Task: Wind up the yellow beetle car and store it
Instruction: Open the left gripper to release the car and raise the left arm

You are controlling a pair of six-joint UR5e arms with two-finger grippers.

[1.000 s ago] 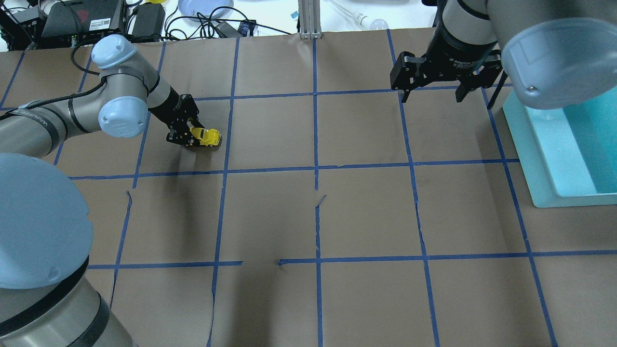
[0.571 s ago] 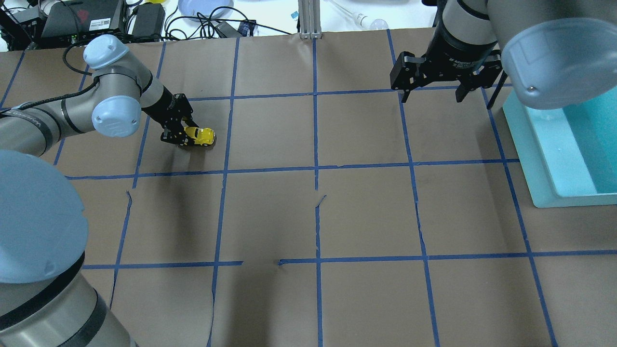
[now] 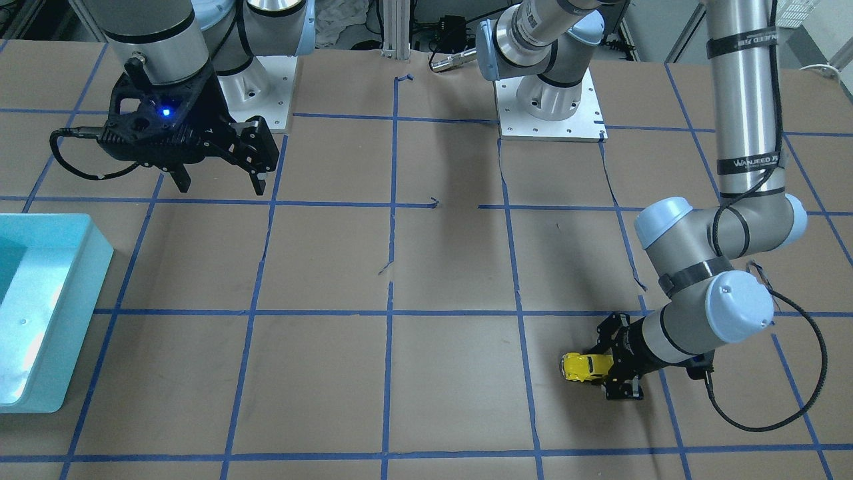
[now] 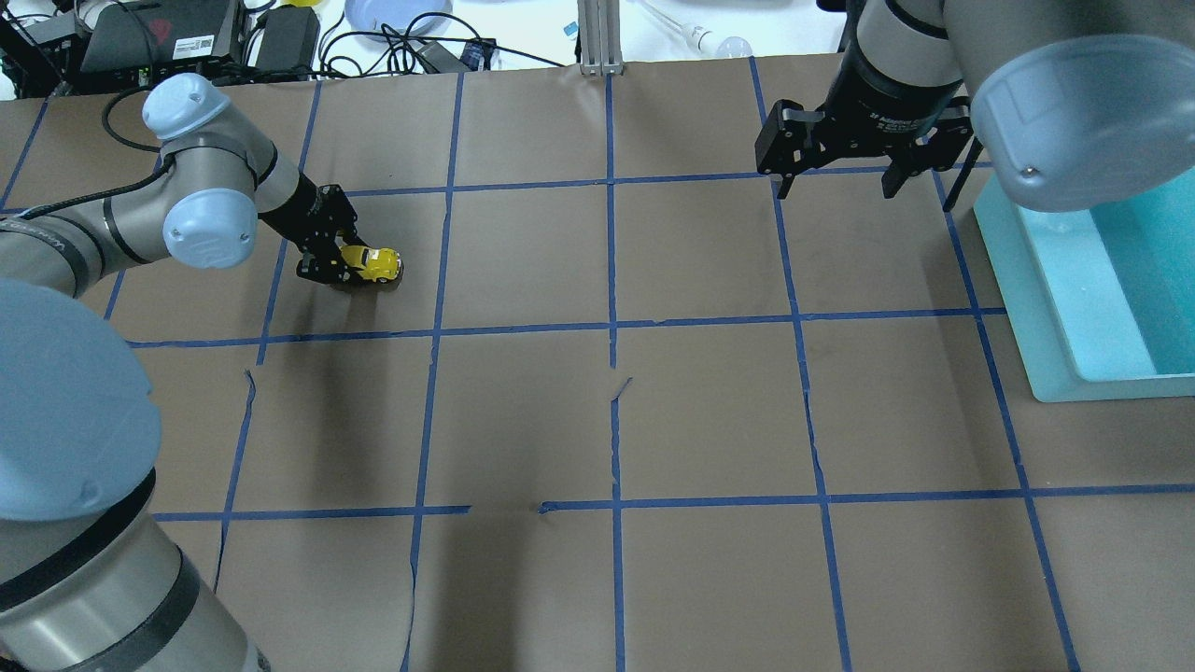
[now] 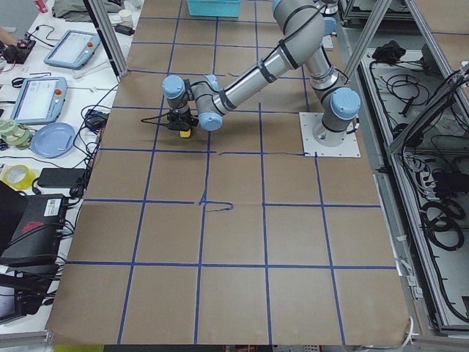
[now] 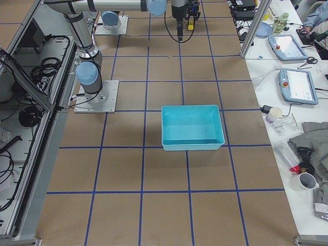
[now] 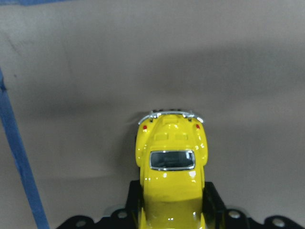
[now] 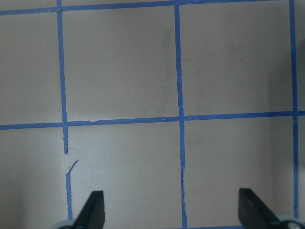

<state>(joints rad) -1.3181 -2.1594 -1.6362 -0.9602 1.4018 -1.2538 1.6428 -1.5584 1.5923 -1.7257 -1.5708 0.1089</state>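
left gripper is clamped on the yellow beetle car. the car's front end sits between the fingers and its rear projects outward, low at the bench. right gripper is spread wide and holds nothing, above the bench near the teal bin.

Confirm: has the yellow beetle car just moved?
Yes. The yellow beetle car, in the left gripper, slid left in the overhead view, away from the blue tape line right of it.
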